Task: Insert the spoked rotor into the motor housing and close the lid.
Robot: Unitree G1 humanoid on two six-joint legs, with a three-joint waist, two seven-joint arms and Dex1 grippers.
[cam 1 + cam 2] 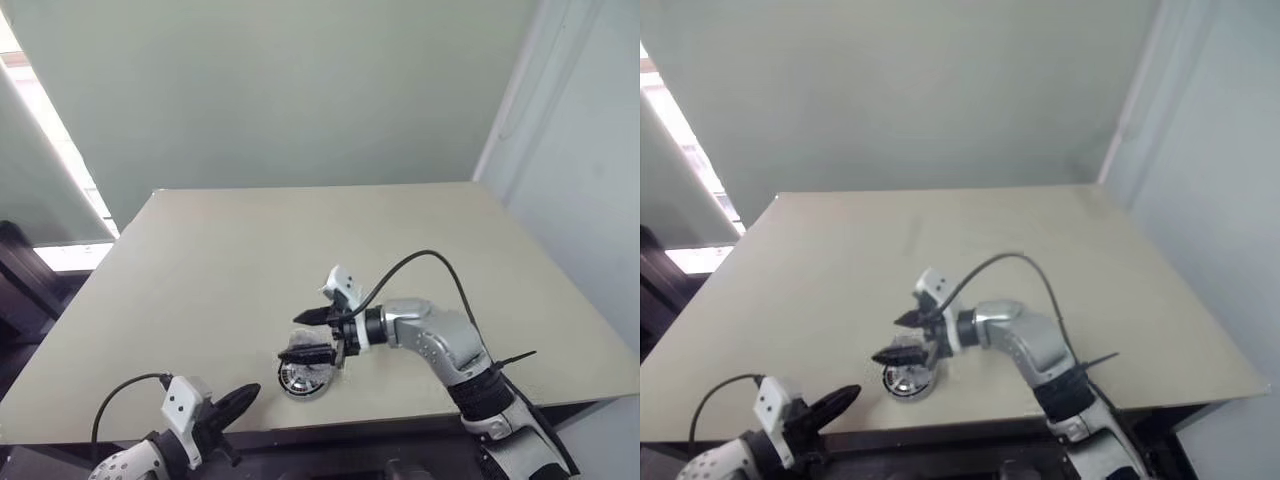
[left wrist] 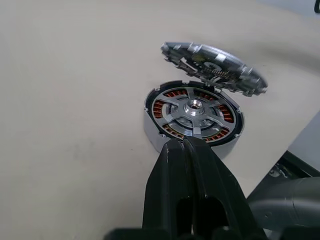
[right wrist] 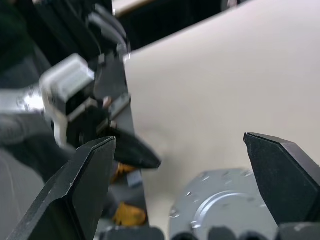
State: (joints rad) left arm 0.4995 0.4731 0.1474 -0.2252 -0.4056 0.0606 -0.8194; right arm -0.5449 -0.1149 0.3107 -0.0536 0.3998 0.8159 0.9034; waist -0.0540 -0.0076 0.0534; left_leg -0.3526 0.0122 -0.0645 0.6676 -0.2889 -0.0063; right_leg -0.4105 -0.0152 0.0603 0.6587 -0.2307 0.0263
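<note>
Housing: we see the motor housing (image 2: 192,117) sitting on the desk (image 1: 200,290) near its front edge, copper windings showing around the rim.
Rotor: the spoked rotor (image 2: 194,111) already lies seated inside the housing, pale spokes up, so we judge the insert step done.
Lid: the lid (image 2: 214,66) hangs tilted just above the housing's far side, not yet seated; in the right wrist view it lies between the fingers, though we cannot tell whether they touch it.
Right pincer (image 1: 312,335): spread wide over the housing, probably to straddle the lid.
Left pincer (image 2: 186,165): closed on nothing, parked at the desk's front edge, pointing at the housing, clear of the work.
</note>
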